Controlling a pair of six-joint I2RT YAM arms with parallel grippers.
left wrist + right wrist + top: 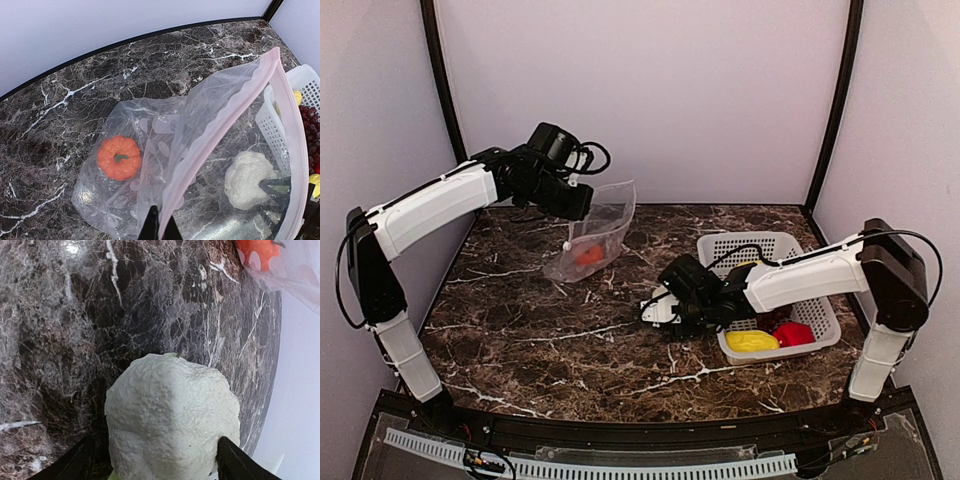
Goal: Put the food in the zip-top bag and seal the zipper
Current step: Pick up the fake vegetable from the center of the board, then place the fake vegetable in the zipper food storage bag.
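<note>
My left gripper [578, 203] is shut on the zipper [225, 131] edge of the zip-top bag [600, 232] and holds it up with the mouth open towards the right. In the left wrist view its fingertips [160, 227] pinch the pink strip. An orange pumpkin [118, 157] lies inside the bag [150, 150]. My right gripper [660, 308] is shut on the white cauliflower [172, 412] and holds it low over the table, right of the bag. A yellow piece [752, 341] and the red pepper [793, 333] lie in the basket. The grapes [312, 125] show there too.
The white perforated basket [775, 248] stands at the right of the marble table [540, 330]. The enclosure walls close in the back and both sides.
</note>
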